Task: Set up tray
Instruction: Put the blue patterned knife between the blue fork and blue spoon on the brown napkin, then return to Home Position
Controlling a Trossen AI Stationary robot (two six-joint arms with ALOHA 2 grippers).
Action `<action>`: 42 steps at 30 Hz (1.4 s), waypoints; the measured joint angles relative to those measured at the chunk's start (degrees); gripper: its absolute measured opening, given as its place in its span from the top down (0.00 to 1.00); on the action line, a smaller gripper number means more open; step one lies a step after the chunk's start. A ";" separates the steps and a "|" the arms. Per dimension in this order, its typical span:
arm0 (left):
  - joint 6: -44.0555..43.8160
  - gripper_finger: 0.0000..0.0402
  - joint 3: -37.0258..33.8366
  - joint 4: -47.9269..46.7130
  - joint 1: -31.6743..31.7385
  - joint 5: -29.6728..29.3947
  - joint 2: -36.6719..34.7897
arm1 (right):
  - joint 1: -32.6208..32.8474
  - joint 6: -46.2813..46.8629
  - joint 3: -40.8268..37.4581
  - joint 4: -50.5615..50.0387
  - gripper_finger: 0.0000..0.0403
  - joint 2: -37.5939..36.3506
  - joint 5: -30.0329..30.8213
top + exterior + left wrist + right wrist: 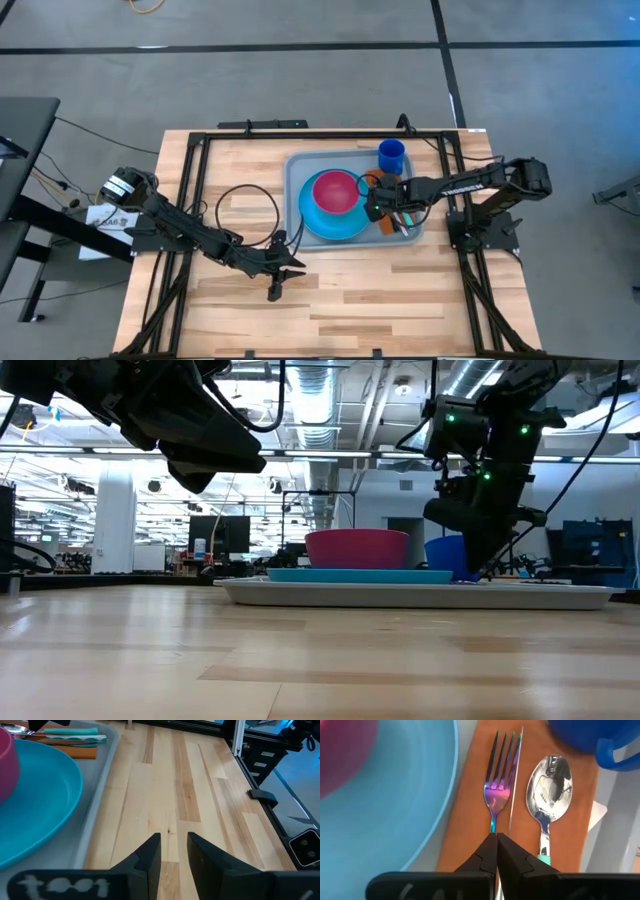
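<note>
Grey-blue tray (300, 170) is lying at the table's 1 o'clock, carrying a blue plate (335, 222) with a pink bowl (335, 190), a blue mug (391, 156) and an orange napkin (470, 810). The right gripper (496, 836) is hovering, fingers pressed together and empty, over the fork (499, 780), beside the spoon (549, 782). The left gripper (282, 268), slightly parted and empty, is waiting at 7 o'clock. The writing "TROSSEN" is legible on the right arm.

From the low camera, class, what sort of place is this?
Probably a robotics lab in an open industrial hall: exposed ceiling ducts, distant monitors, and a wooden table framed by black rails.
</note>
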 joint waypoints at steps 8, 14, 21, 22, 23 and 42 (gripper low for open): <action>0.01 0.80 0.00 -0.02 0.00 -0.04 0.00 | 0.00 1.10 0.00 0.08 1.00 0.00 1.21; 0.01 0.80 0.00 -0.02 0.00 -0.05 0.00 | 0.05 1.49 -1.71 2.88 1.00 0.00 1.25; 0.03 0.80 0.00 -0.02 0.00 -0.11 0.00 | -0.04 1.48 -4.20 6.34 1.00 0.00 1.27; 0.03 0.80 0.00 -0.02 0.00 -0.11 0.00 | -0.14 1.49 -4.81 6.90 1.00 0.00 1.31; 0.03 0.80 0.00 -0.04 0.00 -0.11 0.00 | -0.33 1.49 -5.37 7.01 1.00 0.00 1.32; 0.86 0.80 0.00 -0.04 0.00 -0.22 -0.02 | -0.32 -1.76 -3.76 6.66 1.00 -0.04 2.34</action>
